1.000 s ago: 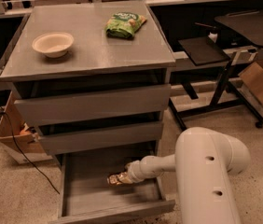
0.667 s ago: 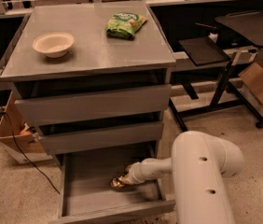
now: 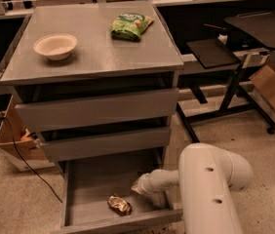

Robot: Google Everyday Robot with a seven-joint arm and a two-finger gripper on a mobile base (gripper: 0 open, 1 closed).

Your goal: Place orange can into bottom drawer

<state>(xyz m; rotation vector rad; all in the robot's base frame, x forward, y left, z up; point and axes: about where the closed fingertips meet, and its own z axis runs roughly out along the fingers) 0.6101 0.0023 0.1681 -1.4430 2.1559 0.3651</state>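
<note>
The orange can (image 3: 120, 204) lies on its side on the floor of the open bottom drawer (image 3: 86, 186), near the drawer's front and a little right of its middle. It is shiny, golden-orange and brown. My gripper (image 3: 138, 186) is at the end of the white arm, inside the drawer's right half. It hangs just above and to the right of the can, apart from it and holding nothing that I can see.
Two upper grey drawers (image 3: 98, 112) are pushed in above the open one. A beige bowl (image 3: 55, 46) and a green snack bag (image 3: 130, 25) sit on the cabinet top. A cardboard box (image 3: 15, 143) and a cable stand to the left, and a black stand (image 3: 235, 57) to the right.
The can was at the gripper's tip before. Now it lies on the drawer floor, nearer the front, and the gripper has moved down and to the right.
</note>
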